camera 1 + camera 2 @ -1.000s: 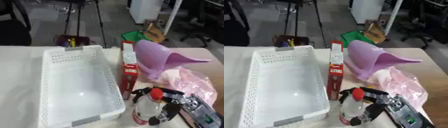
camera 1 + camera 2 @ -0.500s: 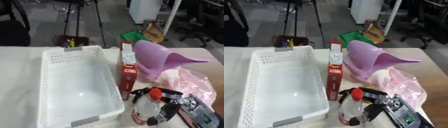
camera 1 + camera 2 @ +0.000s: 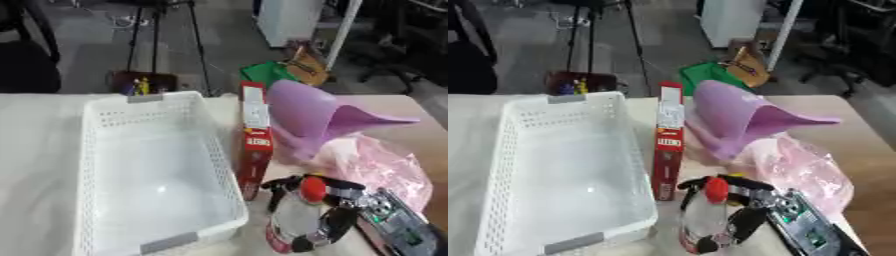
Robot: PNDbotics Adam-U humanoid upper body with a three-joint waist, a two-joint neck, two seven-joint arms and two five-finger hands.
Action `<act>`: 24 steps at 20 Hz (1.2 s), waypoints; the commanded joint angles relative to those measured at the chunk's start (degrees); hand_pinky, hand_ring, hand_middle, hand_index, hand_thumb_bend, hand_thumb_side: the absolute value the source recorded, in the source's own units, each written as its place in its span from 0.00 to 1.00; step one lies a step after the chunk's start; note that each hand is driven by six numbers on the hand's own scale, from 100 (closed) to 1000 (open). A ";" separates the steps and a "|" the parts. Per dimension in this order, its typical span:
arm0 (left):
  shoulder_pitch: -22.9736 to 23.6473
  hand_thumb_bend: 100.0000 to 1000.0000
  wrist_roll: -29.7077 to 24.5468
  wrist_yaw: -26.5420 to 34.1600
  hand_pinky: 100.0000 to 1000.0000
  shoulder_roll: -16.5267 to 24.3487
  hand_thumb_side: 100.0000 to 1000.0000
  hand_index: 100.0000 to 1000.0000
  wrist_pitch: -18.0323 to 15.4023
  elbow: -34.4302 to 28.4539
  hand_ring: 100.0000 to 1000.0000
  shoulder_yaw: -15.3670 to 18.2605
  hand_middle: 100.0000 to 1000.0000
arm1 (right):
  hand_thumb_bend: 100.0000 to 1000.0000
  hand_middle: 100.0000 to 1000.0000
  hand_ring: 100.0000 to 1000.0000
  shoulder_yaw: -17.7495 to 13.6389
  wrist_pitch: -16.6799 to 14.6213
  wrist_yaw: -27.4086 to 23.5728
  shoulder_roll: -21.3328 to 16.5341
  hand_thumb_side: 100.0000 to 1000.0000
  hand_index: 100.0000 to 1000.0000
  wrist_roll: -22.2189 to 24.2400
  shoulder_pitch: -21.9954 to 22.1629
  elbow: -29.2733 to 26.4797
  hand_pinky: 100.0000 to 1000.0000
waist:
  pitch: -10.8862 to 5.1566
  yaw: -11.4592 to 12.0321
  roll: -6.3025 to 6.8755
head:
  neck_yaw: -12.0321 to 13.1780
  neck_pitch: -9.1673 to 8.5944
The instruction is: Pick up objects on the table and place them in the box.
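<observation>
Gripping the upright, red-capped bottle (image 3: pixel 297 220), your right hand (image 3: pixel 346 220) sits just right of the basket (image 3: pixel 105 150).

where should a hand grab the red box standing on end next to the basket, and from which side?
Probably from above, pinching the red box across its two broad faces near the middle of its top edge. It stands on its short end close beside the white basket wall, with the purple funnel crowding its other face, so side access looks blocked.
</observation>
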 commanded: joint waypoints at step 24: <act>-0.62 0.00 -0.28 -0.15 0.84 1.26 1.00 0.71 -0.21 -1.01 0.80 0.62 0.73 | 0.58 0.45 1.00 -3.00 -5.21 -0.48 -2.34 0.30 0.58 9.05 -0.91 -1.05 0.95 | -1.17 -0.28 0.20 | 0.28 -0.63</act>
